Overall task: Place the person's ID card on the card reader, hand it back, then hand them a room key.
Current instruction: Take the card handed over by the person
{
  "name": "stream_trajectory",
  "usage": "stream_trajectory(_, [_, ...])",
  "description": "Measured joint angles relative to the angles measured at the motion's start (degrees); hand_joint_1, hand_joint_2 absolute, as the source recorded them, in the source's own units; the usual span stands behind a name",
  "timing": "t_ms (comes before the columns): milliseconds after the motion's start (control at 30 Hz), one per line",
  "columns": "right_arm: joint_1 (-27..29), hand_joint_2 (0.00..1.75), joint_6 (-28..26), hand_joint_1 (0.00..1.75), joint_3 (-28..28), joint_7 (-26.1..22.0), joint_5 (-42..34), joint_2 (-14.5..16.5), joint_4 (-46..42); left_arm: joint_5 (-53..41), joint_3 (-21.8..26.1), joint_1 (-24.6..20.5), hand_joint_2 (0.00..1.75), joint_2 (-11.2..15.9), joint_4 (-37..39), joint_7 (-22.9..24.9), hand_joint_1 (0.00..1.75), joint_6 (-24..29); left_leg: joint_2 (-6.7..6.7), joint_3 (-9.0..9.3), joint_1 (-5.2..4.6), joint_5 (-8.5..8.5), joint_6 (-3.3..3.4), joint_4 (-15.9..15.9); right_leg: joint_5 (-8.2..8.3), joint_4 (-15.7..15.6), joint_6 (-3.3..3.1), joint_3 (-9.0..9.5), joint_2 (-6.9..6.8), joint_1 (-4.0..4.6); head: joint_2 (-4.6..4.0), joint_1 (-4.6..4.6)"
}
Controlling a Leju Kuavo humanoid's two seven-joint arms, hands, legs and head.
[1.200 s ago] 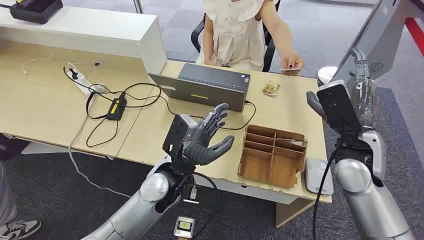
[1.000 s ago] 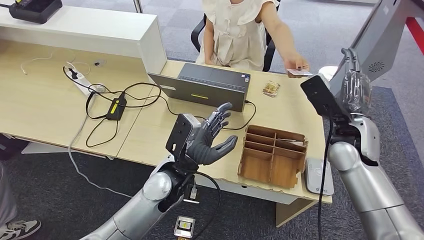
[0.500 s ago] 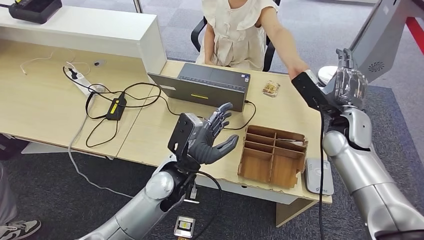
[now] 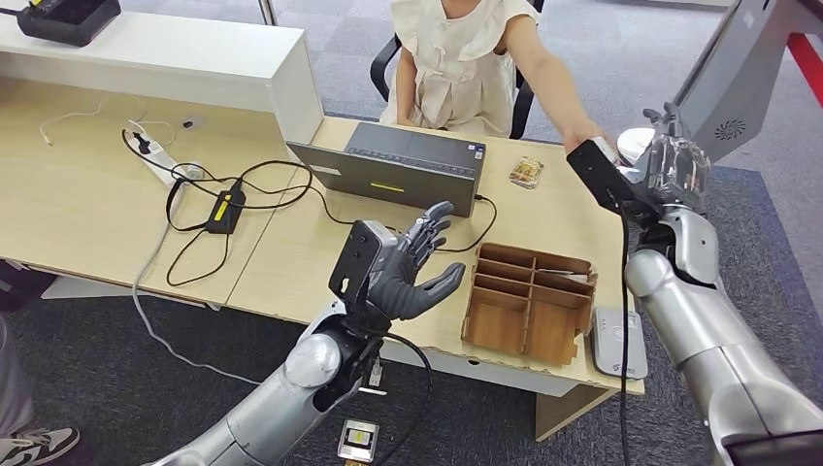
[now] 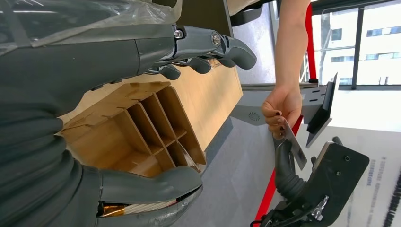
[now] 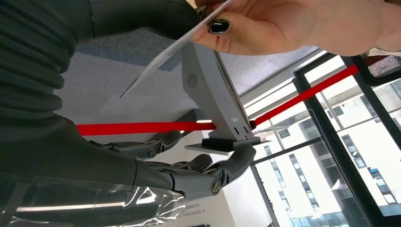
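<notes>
A person [image 4: 456,58] seated across the desk reaches out and pinches a pale ID card [image 6: 175,47] in their hand [image 6: 283,23]. My right hand [image 4: 672,167] is raised at the desk's far right corner. Its thumb and fingers [image 6: 189,177] are spread on either side of the card, clear of it. From the left wrist view the card [image 5: 294,144] hangs just above my right thumb. My left hand [image 4: 408,267] hovers open over the desk beside the wooden compartment box [image 4: 529,301]. The white card reader [image 4: 618,342] lies at the desk's near right edge.
A grey laptop-like device [image 4: 398,165] sits mid-desk with cables and a power strip [image 4: 160,160] to its left. A white raised counter [image 4: 194,58] stands at the back left. A tilted grey screen on a stand [image 4: 733,73] rises behind my right hand. A small packet [image 4: 526,172] lies near the laptop.
My right arm has swung forward and inward to meet the person's hand, which has stretched further out with the card. My left hand has stayed nearly still.
</notes>
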Motion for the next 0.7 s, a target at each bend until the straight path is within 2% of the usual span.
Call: stream_trajectory(700, [-0.4,1.75,-0.6,1.75,0.2,-1.8,-2.2,1.6,3.5,-0.2,-0.8,-0.4,1.75,0.0,0.9,0.1,0.00,0.2,0.01,-0.01,0.00,0.00,0.00,0.0,0.00,0.0,0.00,-0.01,0.01,0.00,0.00,0.01])
